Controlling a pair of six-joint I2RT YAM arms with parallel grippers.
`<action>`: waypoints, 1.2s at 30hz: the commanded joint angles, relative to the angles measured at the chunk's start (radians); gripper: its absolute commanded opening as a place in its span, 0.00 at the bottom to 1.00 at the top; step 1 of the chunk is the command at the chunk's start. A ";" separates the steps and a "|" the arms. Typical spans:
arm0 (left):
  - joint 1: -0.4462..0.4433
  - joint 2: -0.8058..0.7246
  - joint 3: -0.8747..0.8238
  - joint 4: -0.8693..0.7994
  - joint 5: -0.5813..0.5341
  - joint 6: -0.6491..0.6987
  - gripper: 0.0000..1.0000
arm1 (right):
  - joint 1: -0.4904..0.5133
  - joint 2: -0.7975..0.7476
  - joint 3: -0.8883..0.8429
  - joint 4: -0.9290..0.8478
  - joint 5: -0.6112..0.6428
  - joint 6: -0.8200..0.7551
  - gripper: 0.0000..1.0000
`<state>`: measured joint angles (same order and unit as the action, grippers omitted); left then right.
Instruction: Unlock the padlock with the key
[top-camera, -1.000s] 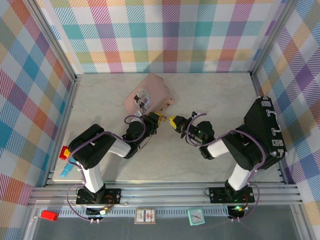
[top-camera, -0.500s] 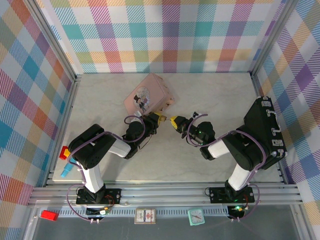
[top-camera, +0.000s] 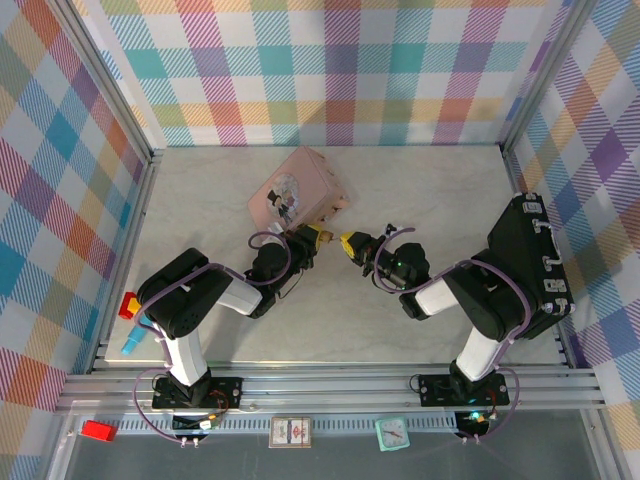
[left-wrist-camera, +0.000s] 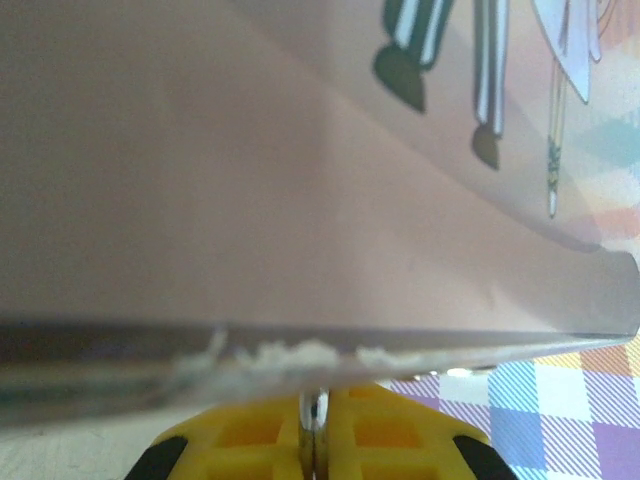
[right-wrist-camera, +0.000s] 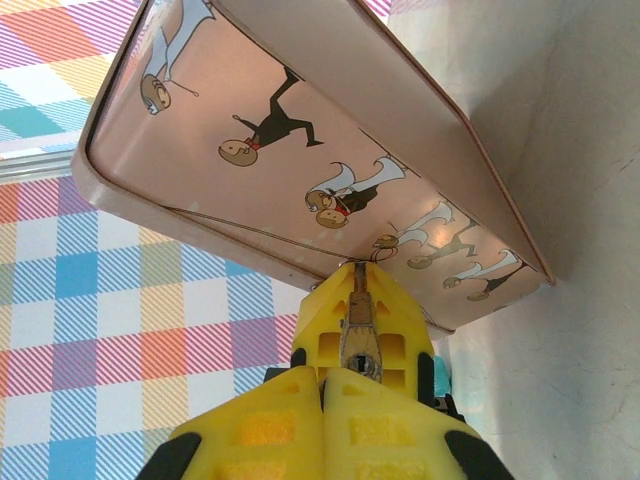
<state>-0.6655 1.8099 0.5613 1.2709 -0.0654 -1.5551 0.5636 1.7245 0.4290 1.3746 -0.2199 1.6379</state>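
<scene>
Fingers of the left gripper (left-wrist-camera: 314, 437) are pressing shut, clamping a very small brass-gold padlock (right-wrist-camera: 361, 345). The right gripper (right-wrist-camera: 322, 398) is holding its yellow fingers flat against each other; whether the tiny dark-grey metal key is sitting between them cannot be told.

A pink rectangular tin with cartoon figures (top-camera: 298, 186) is lying just beyond the left fingertips; contact cannot be judged.

The padlock is presenting its end face to the right fingertips, just ahead of them and slightly to their right, its long axis running along the approach line.

Judgement: the right arm is lining up for insertion, and the sideways offset is calling for correction first.
</scene>
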 joint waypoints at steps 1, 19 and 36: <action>-0.011 -0.016 -0.001 0.053 -0.035 -0.092 0.00 | 0.004 0.016 0.030 0.034 0.002 0.007 0.00; -0.037 -0.020 0.010 0.042 -0.048 -0.092 0.00 | 0.004 0.018 0.042 0.034 0.008 0.015 0.00; -0.061 -0.015 0.018 0.031 -0.074 -0.089 0.00 | 0.004 0.012 0.049 0.034 0.007 0.027 0.00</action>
<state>-0.6979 1.8095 0.5617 1.2713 -0.1341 -1.5787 0.5632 1.7317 0.4492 1.3720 -0.2169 1.6524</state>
